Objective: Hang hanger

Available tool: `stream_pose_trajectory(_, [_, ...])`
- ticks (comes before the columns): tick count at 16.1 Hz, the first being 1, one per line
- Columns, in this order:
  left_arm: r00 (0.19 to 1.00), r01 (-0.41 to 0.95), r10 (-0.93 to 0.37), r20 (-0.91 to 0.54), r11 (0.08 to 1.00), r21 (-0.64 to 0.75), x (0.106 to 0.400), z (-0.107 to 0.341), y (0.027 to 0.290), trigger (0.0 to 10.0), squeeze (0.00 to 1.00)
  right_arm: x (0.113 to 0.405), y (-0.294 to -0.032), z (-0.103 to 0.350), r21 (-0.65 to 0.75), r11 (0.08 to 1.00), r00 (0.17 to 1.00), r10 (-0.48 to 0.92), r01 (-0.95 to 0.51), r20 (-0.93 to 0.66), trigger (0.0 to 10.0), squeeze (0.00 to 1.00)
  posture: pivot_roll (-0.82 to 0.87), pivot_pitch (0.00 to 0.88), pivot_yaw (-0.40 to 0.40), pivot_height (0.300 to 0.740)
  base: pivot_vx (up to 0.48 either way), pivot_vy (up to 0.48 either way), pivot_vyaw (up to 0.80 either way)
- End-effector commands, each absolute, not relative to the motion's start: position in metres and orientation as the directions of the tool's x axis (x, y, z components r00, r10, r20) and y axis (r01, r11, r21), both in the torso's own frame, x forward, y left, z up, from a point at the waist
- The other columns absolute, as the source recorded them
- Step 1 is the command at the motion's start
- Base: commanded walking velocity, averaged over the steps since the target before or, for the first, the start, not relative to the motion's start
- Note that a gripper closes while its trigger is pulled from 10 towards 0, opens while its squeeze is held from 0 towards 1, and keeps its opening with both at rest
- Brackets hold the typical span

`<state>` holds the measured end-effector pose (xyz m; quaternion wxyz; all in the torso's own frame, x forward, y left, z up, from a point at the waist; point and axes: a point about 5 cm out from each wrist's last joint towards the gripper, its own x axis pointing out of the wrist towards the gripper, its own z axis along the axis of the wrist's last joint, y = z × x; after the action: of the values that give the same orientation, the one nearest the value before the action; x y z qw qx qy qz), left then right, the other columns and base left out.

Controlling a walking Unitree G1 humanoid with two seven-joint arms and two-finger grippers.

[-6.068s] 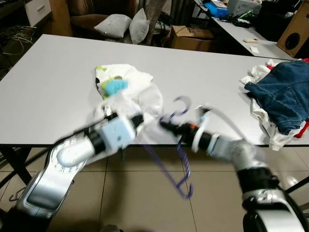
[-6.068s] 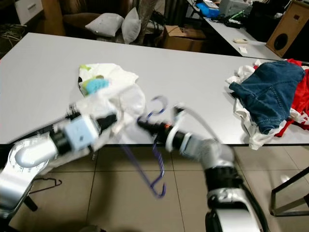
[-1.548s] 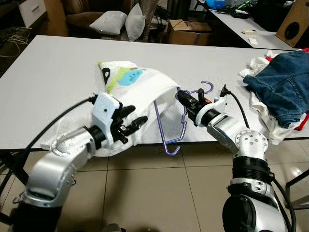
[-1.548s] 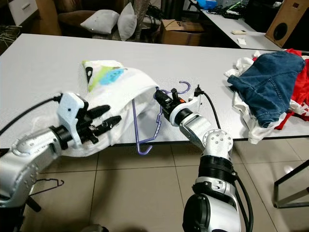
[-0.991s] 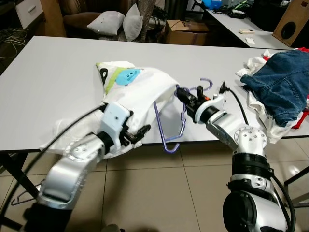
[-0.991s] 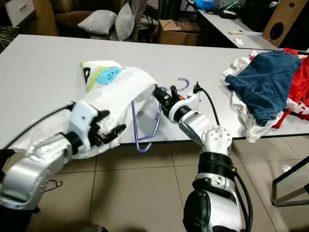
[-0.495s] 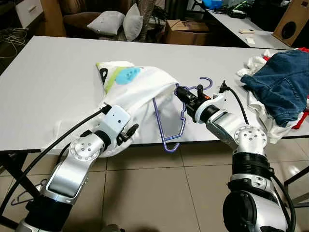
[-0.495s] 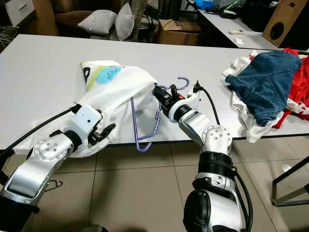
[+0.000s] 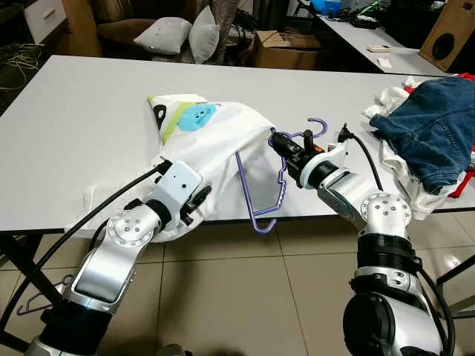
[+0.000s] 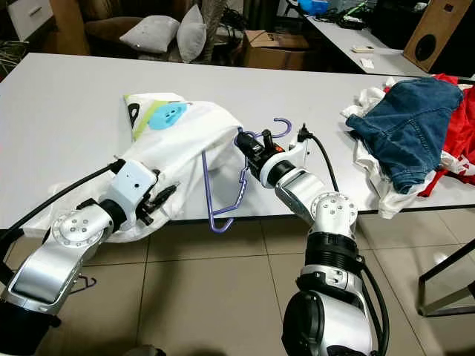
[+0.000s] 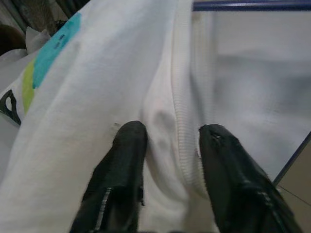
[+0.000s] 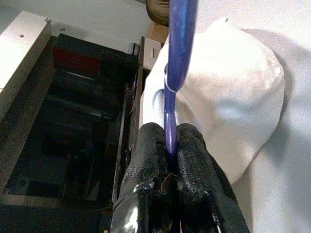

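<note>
Right gripper (image 12: 170, 160) clamped on purple plastic hanger (image 9: 271, 185) at near table edge (image 9: 89, 222), hanger partly inside white printed t-shirt (image 9: 208, 137). Left gripper (image 11: 167, 160) fingers spread, straddling ribbed hem. Pinch hem first, then pull it over hanger shoulder.

The left arm bends up from below the surface's (image 9: 67, 133) near edge, its pincer (image 11: 167, 145) parted, fingers (image 11: 129, 155) pressed into white cloth (image 9: 215, 141). The right arm reaches in over that same edge, its pincer (image 12: 170, 160) clamped tight on a purple hanger (image 9: 271, 185) bar.
</note>
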<state>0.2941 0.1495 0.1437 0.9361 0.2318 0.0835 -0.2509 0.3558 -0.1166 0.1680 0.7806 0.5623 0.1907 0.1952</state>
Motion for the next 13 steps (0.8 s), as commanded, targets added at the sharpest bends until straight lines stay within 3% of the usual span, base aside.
stream_pose_trajectory(1, [0.859, 0.510, -0.436, -0.268, 0.768, 0.387, 0.294, 0.144, 0.150, 0.0, 0.00, 0.358, -0.121, 0.176, 0.950, 0.291, 0.859, 0.509, -0.115, -0.052, 10.0, 0.00, 0.07, 0.000, -0.084, 0.740, 0.000, 0.000, 0.00])
stream_pose_trajectory(13, [0.891, 0.450, -0.360, -0.278, 0.783, 0.428, 0.307, 0.126, 0.159, 0.0, 0.00, 0.358, -0.120, 0.171, 0.953, 0.285, 0.861, 0.505, -0.104, -0.057, 10.0, 0.00, 0.07, 0.000, -0.072, 0.740, 0.000, 0.000, 0.00])
